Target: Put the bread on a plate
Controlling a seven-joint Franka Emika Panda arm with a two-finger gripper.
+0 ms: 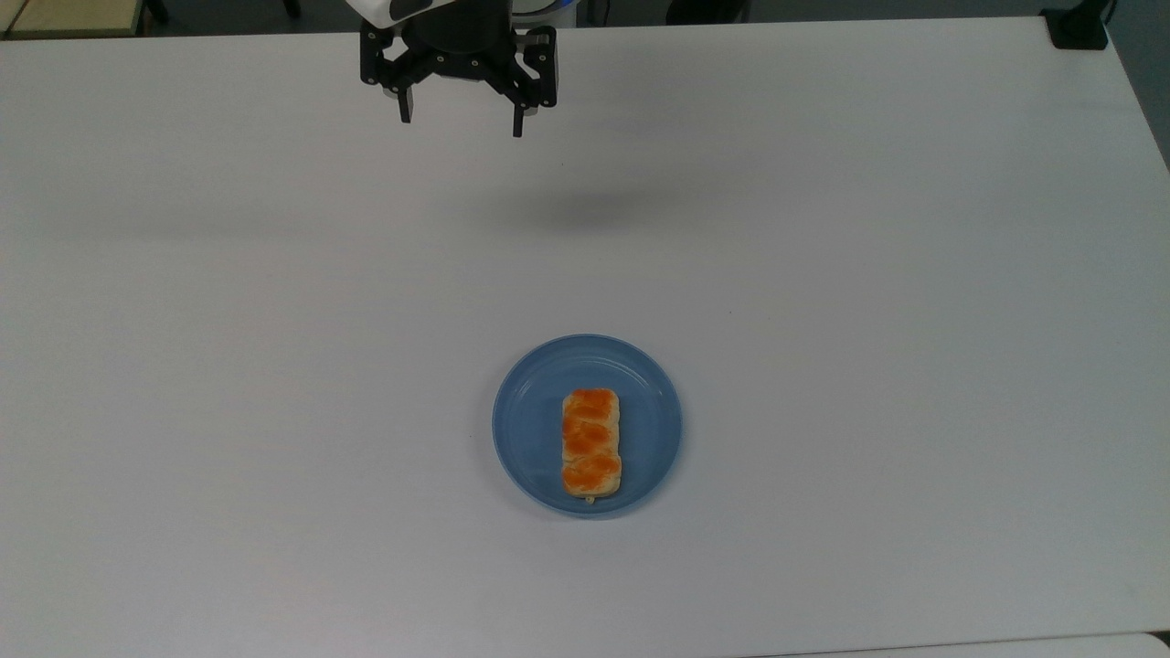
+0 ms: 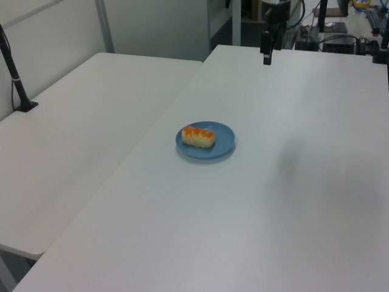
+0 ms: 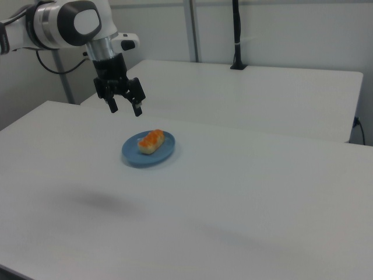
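Robotics lab. Evidence: Panda arm (image 3: pixel 64 26) over plain white tables (image 2: pixel 316 201); black camera pole (image 3: pixel 236 35); cabled equipment (image 2: pixel 340 39) behind; bare partition walls.

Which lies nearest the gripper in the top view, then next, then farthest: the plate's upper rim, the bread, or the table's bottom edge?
Measured from the gripper, at the top view's top:
1. The plate, by its upper rim, right of the gripper.
2. The bread, lying lengthwise on the plate below that rim.
3. The table, its bottom edge past the plate.
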